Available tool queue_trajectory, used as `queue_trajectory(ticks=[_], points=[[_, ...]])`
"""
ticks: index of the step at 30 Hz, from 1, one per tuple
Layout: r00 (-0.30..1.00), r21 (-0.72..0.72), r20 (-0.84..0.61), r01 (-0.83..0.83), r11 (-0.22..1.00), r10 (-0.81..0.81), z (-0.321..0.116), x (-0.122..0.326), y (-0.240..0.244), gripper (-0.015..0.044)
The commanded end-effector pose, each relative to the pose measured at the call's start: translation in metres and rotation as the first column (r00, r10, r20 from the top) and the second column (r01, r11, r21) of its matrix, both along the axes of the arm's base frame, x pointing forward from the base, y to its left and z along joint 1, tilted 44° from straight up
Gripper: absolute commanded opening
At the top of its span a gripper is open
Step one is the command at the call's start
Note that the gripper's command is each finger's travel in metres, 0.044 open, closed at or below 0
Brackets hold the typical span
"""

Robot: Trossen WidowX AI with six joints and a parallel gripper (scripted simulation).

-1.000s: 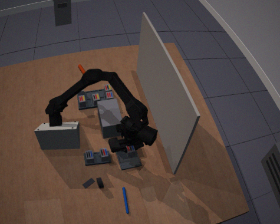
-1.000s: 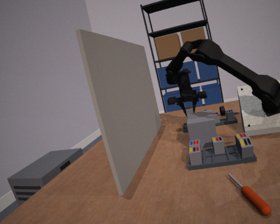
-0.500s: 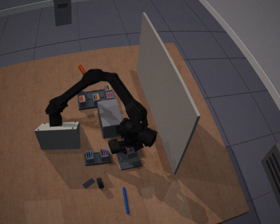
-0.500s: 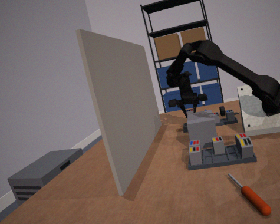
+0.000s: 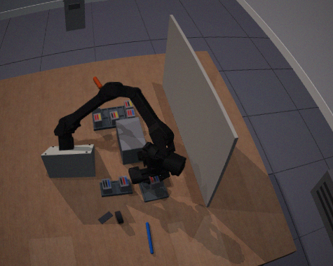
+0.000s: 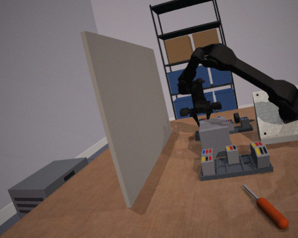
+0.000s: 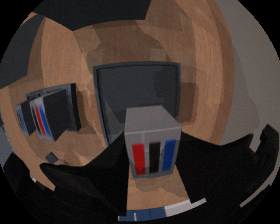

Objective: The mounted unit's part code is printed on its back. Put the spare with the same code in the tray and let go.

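The wooden counter (image 5: 31,210) carries an upright grey panel (image 5: 195,105), the arm's base block (image 5: 69,161), a tall grey unit (image 5: 129,138), two racks, a tray (image 5: 153,192), a blue pen (image 5: 149,238) and an orange screwdriver (image 6: 270,213).

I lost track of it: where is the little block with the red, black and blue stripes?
In the wrist view the block sits gripped in the tool, just above the dark tray; the top view shows this near the tall board.

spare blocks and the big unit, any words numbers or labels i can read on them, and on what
No words or numbers can be read in any view.
The spare held in the jaws: only stripes, red, black, blue.
The spares in the rack near the screwdriver: only small colour patches, too small to read as a code.
The tall grey unit: no marking on the faces in view.
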State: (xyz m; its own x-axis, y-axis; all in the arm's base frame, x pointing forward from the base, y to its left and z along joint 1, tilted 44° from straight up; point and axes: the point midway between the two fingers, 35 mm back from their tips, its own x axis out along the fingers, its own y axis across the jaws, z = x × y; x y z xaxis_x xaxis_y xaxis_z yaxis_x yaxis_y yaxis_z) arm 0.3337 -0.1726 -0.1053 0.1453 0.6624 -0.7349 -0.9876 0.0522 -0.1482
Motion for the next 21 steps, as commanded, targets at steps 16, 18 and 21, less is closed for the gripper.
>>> queue_trajectory(ticks=[16,18,21], points=[[1.0,0.011,-0.007,0.004,1.0,-0.004,-0.0102,-0.0022,0.0133,0.0],[1.0,0.011,-0.007,0.004,1.0,-0.004,-0.0103,-0.0022,0.0134,0.0],[1.0,0.002,0.0,-0.001,1.0,0.001,-0.0087,-0.0003,0.0104,0.0079]])
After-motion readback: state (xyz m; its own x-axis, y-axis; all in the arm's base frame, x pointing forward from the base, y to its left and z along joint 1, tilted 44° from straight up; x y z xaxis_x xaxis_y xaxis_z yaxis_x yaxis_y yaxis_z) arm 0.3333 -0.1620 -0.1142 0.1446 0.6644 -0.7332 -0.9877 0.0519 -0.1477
